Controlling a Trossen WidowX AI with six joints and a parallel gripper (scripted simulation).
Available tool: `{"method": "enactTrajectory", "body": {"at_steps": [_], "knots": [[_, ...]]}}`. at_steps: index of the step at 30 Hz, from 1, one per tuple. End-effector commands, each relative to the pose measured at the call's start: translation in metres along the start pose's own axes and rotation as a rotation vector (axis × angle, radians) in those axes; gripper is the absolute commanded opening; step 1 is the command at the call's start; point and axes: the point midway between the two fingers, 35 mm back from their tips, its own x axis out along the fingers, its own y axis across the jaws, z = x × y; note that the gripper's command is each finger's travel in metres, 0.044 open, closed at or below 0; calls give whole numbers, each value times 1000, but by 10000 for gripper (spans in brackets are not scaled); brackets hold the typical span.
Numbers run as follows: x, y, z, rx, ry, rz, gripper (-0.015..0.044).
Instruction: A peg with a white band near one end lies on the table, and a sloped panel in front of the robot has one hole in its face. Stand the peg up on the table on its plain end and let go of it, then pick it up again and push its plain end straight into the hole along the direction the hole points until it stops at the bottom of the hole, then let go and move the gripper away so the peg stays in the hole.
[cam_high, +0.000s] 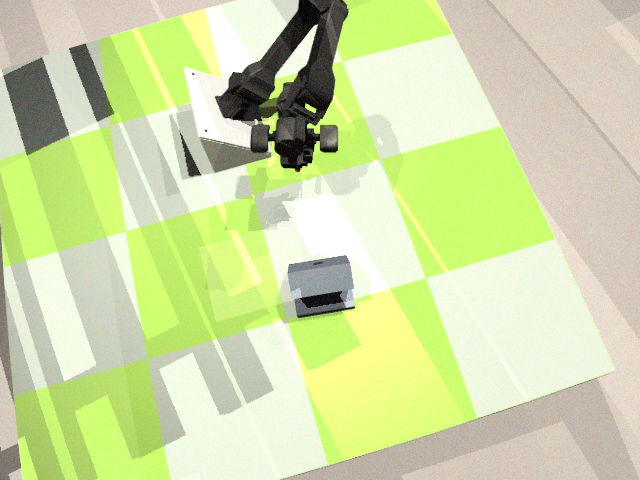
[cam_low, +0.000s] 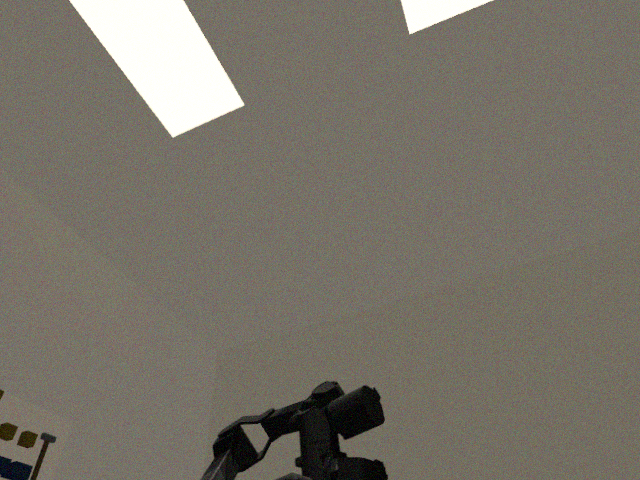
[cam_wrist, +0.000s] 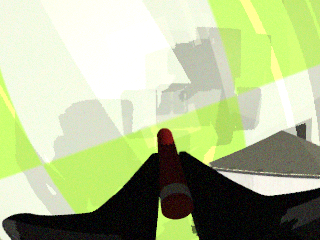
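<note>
The red peg (cam_wrist: 172, 172) is held between the fingers of my gripper (cam_wrist: 168, 158) in the wrist view. Its pale band is near the end closest to the camera; the plain end points away from the camera, past the fingertips and towards the table. Whether the plain end touches the table cannot be told. In the top view the arm hides the peg and fingertips. The sloped panel (cam_high: 211, 116) (cam_wrist: 280, 184) has a white face and stands beside the gripper, to its left in the top view and at the right in the wrist view. Its hole is not visible.
A grey-blue block-like object (cam_high: 320, 279) with a dark opening stands on the green and white checkered table (cam_high: 491, 196), well below the gripper in the top view. The exterior view shows only part of the arm (cam_low: 316, 439), walls and ceiling lights. Strong shadows cross the table.
</note>
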Motion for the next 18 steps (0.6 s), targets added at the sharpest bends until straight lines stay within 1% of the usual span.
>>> {"method": "enactTrajectory", "body": {"at_steps": [1, 18], "knots": [[3, -3, 2, -30, -18, -13, 0], [9, -10, 19, -150, -120, -57, 0]]}}
